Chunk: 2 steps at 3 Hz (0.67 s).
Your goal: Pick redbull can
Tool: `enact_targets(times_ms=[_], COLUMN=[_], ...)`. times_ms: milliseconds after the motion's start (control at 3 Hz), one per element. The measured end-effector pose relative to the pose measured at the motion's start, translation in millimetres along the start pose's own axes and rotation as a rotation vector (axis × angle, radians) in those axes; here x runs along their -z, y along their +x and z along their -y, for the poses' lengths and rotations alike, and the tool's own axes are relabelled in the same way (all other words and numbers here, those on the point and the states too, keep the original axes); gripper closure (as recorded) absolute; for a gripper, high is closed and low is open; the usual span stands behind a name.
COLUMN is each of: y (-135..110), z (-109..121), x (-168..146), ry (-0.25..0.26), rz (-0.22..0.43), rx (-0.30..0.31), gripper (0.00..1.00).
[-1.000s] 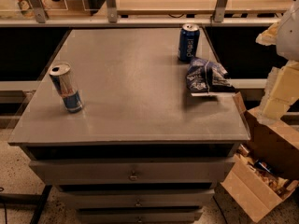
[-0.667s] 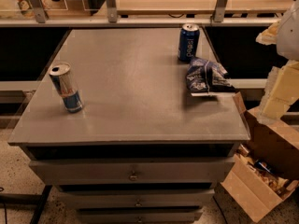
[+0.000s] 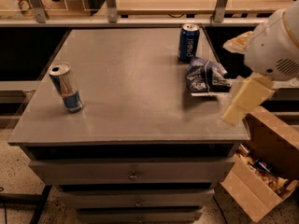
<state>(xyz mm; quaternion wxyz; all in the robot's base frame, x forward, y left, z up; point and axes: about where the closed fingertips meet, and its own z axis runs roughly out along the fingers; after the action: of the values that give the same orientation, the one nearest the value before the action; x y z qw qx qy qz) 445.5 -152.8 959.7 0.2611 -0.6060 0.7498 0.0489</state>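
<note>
While the robot's white arm (image 3: 275, 45) enters from the right edge of the view, its cream-coloured claw (image 3: 243, 101) hangs over the right side of the grey counter (image 3: 135, 120), towards the front corner. Whether the claw is spread or pressed together I cannot tell; it holds nothing that can be seen.

The redbull can (image 3: 67, 87) stands far to the claw's left, across nearly the whole width of the counter and close to the left edge. It is upright, its silver top towards the camera, and well apart from everything else.

Just to the claw's left and a little farther back lies a crumpled blue bag (image 3: 204, 75), close to the claw; whether they touch I cannot tell. Beyond the bag, back and left of the claw, a dark-blue Pepsi can (image 3: 188, 42) stands upright near the counter's rear edge, just beside the bag.

Below the claw and to its right, an open cardboard box (image 3: 266, 143) sits on the floor against the counter's side. Under the counter top, left of and lower than the claw, are drawers (image 3: 131, 171) with small knobs.
</note>
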Motion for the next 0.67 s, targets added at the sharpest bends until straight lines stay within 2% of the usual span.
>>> enact_targets(times_ms=[333,667], y=[-51.3,-59.0], z=[-18.0,-13.5], x=[-32.7,-37.2], ry=[0.031,0.060], rz=[0.112,0.129], rx=[0.079,0.084], gripper=[0.00,0.00])
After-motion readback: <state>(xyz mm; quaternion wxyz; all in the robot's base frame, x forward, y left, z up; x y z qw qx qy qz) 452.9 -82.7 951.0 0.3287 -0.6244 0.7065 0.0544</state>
